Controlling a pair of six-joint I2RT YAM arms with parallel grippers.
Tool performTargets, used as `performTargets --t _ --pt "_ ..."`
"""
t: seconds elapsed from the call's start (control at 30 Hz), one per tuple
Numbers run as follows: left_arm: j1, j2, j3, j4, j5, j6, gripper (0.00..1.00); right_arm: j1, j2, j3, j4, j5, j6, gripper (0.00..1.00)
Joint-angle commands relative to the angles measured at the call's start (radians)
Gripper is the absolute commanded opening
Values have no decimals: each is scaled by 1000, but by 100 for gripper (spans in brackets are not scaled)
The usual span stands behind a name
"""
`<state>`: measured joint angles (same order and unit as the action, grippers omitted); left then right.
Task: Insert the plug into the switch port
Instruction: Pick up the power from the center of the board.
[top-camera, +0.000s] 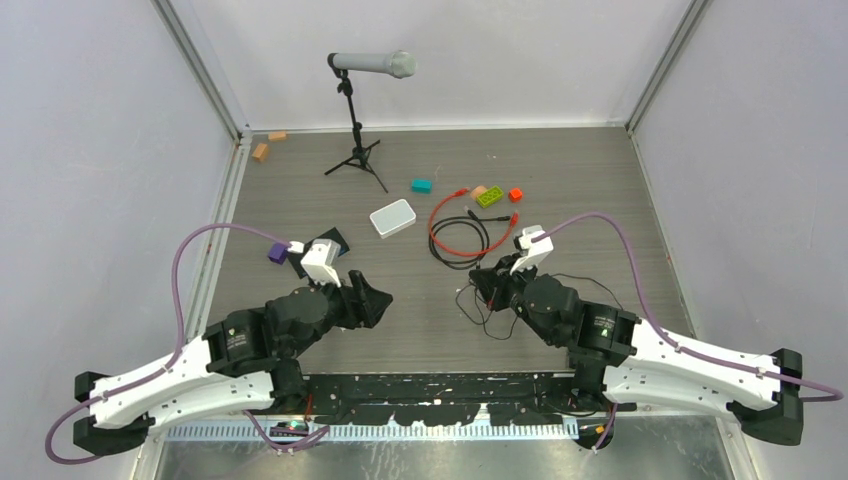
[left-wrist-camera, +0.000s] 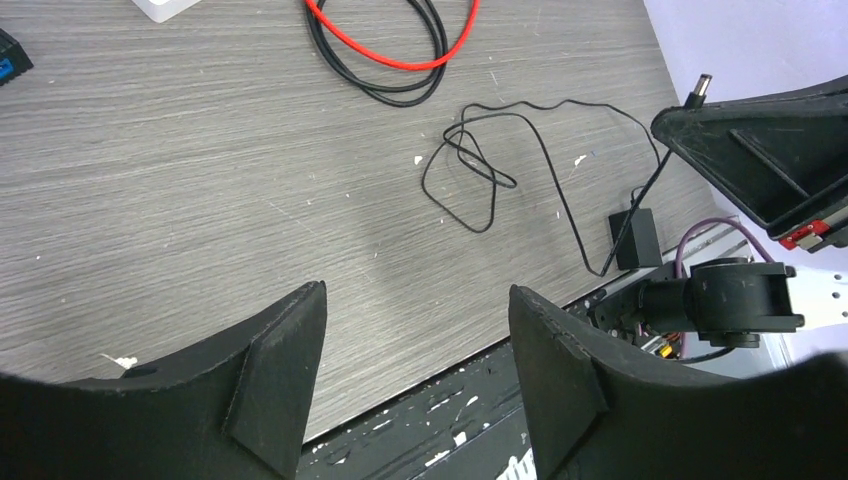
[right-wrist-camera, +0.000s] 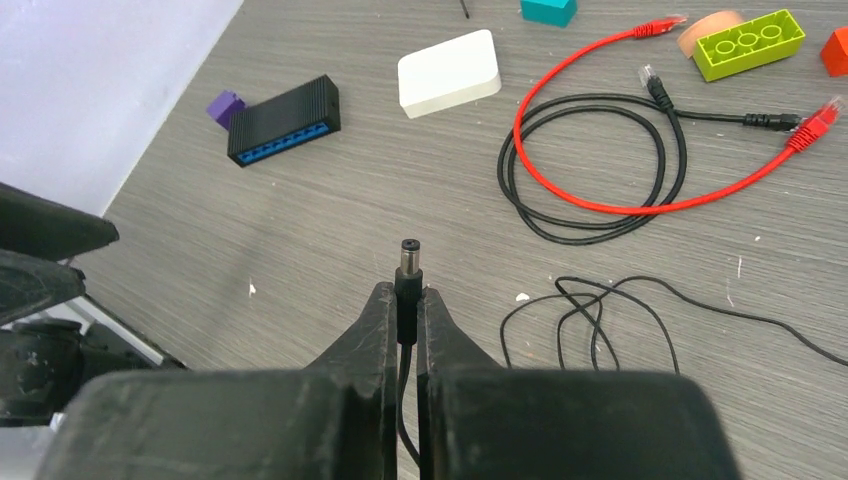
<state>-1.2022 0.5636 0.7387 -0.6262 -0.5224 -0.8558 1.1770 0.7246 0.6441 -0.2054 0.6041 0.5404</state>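
The left wrist view's edge cuts off the switch (left-wrist-camera: 12, 52) and the white box (left-wrist-camera: 165, 8).

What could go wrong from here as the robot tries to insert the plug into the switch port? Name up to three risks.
1. The right end effector is shut on a black barrel plug, while the red cable's plug lies untouched; it may not fit the blue port row.
2. Its thin black cable lies in tangled loops and could snag.
3. The switch sits unheld, the left end effector open: it may slide when pushed.
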Motion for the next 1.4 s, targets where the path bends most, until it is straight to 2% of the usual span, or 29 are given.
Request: performTargets --t 0.0,0.23,0.43,0.7,0.93,1.07,1.23,1.37 --pt "-1 -2 14 18 -19 -20 70 5 -11 60 -50 -78 -103 0" --pt "-1 52 47 73 5 -4 71 5 32 71 -29 -326 -242 1" --pt "-2 109 73 132 38 8 71 40 164 86 50 -379 -292 1" --pt "-1 148 32 276 101 -17 71 99 222 68 235 -380 -292 1" --pt "-1 199 -10 395 150 -52 69 105 277 86 292 -398 -275 1" --pt "-2 218 -17 414 159 -58 62 107 277 80 330 -399 -266 1" --pt "-1 209 -46 440 163 -68 38 107 270 67 359 -376 -256 1" --pt "0 199 -60 447 163 -76 27 106 265 52 389 -340 -250 1"
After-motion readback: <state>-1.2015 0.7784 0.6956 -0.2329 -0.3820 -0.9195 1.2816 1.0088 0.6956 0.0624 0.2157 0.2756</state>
